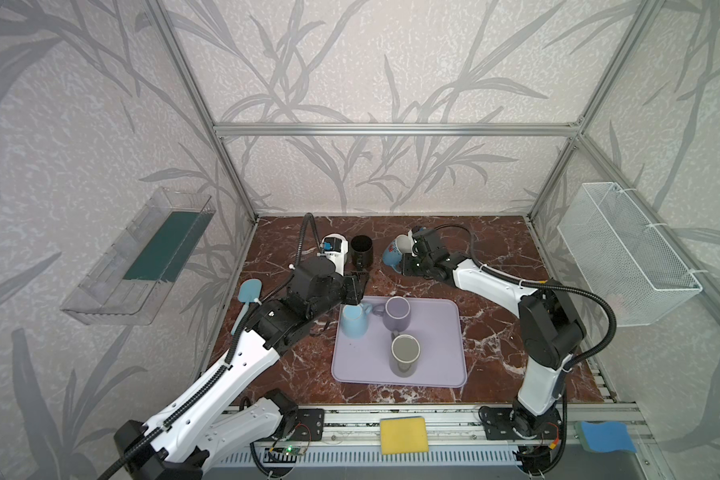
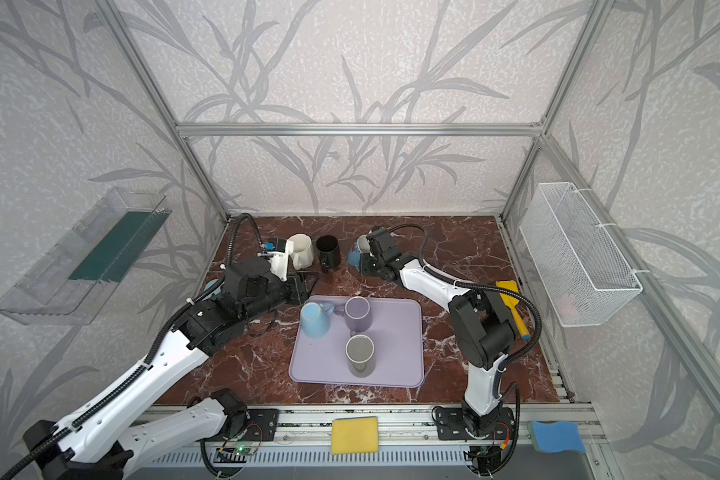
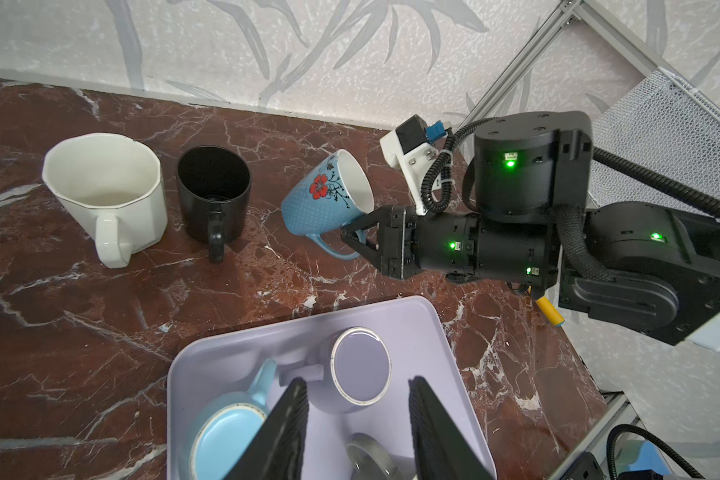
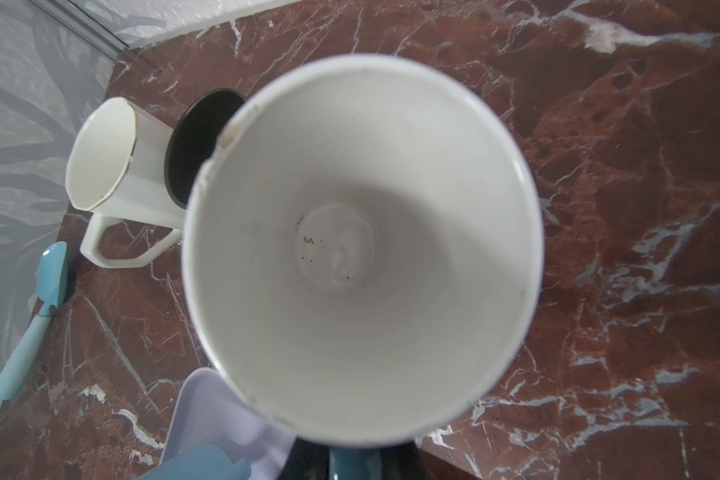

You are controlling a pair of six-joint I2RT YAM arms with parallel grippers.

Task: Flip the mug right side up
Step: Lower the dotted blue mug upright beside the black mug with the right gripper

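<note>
Your right gripper (image 3: 356, 241) is clamped tight on the handle of the mug (image 3: 321, 203), centre-right in the left wrist view. The mug is blue and floral, tilted with its mouth up and to the right. You can't tell if its base touches the table (image 3: 100, 311). In both top views the mug (image 1: 393, 250) sits upper centre, above the tray (image 1: 441, 353). Your left gripper (image 3: 357, 386) is partly open and holds nothing, hovering over the tray's upper-left edge.
</note>
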